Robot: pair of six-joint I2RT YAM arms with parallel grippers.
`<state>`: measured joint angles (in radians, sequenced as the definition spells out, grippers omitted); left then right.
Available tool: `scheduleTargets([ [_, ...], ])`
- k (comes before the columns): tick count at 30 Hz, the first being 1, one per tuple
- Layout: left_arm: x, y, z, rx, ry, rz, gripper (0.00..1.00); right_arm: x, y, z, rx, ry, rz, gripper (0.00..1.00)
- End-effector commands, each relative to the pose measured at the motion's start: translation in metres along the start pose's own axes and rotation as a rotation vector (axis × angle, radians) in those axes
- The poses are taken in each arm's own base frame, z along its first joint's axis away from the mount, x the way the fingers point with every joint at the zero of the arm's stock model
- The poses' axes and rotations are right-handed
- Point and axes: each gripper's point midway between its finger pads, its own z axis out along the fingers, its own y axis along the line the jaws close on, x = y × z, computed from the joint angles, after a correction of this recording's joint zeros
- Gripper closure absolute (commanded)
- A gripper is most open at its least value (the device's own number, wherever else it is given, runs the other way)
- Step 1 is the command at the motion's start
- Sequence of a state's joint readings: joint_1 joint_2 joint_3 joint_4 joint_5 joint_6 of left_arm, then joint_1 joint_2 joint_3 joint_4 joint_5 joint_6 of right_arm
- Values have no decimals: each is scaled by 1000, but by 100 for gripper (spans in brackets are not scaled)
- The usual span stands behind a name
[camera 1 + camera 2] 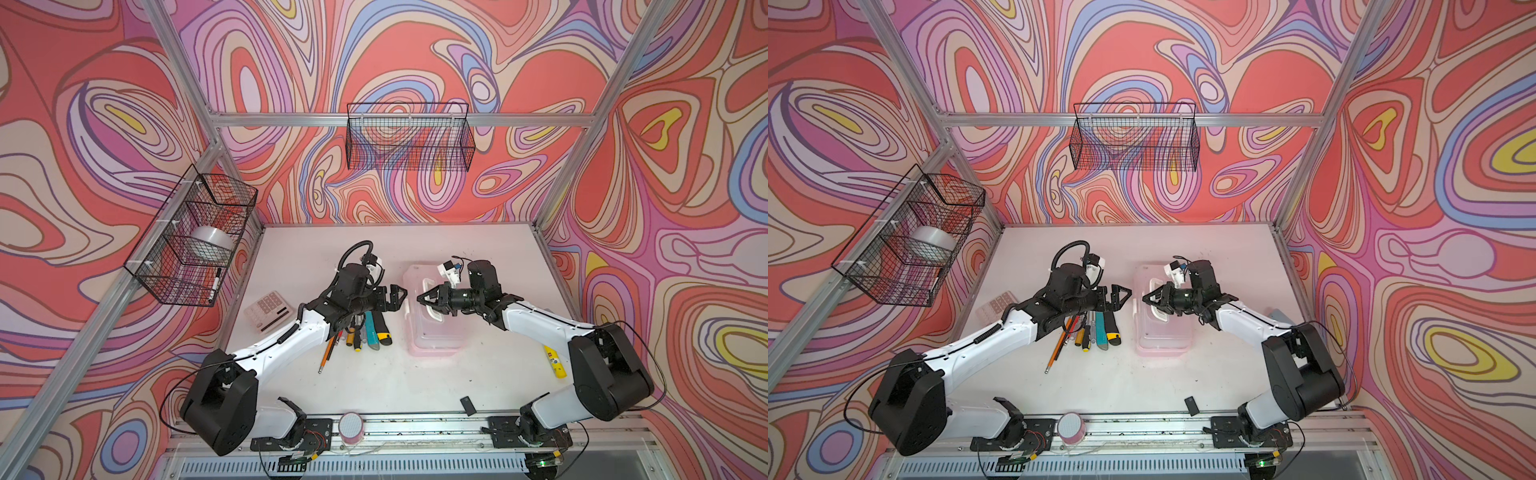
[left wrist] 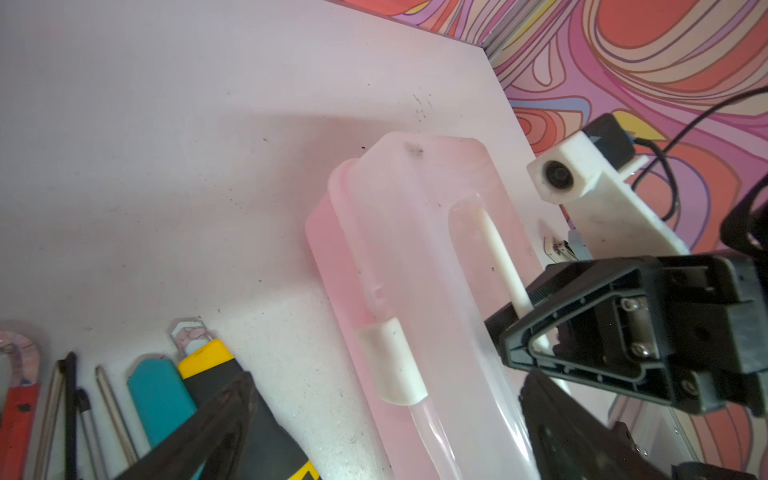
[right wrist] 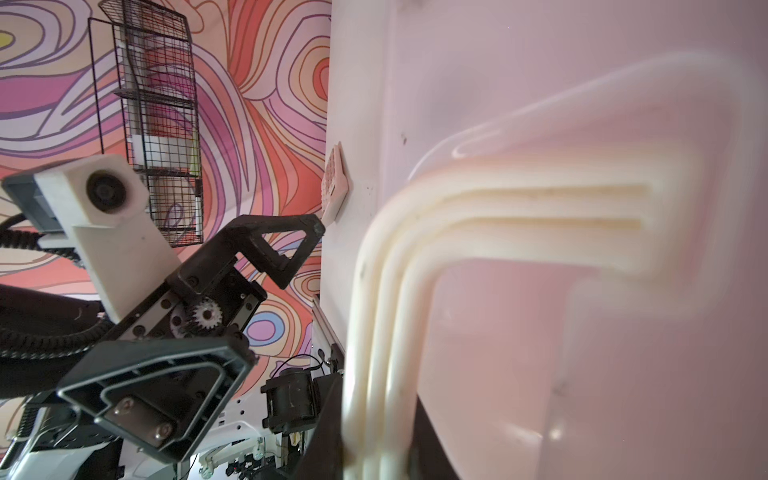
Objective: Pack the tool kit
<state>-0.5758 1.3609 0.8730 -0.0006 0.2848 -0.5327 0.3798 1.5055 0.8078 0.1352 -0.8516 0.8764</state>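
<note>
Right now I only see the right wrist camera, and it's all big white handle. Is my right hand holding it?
Observer: Yes. The left wrist view shows your right hand shut on the white handle of the pink box.
Operator: Are the tools inside yet?
Observer: No. In both top views the tools lie in a row on the table, left of the box, with the yellow-black knife closest to it.
Operator: Is the lid open?
Observer: It's down. The white latch sits on the side facing the tools.
</note>
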Motion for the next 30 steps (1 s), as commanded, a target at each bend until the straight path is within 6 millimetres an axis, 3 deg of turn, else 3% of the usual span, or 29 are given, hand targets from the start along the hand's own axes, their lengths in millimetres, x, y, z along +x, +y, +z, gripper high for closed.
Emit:
scheduleTargets([
  [1,13,-11,3,103,42,-36,0,-2,34,-8,-151,23,-105,100],
  [12,17,-5,-2,237,0,-166,3,-6,24,-16,-257,34,-67,100],
  [20,22,21,6,280,-2,-310,8,-14,16,-22,-400,3,28,100],
  [30,14,15,6,320,-29,-307,14,-19,-7,-16,-419,-10,98,100],
])
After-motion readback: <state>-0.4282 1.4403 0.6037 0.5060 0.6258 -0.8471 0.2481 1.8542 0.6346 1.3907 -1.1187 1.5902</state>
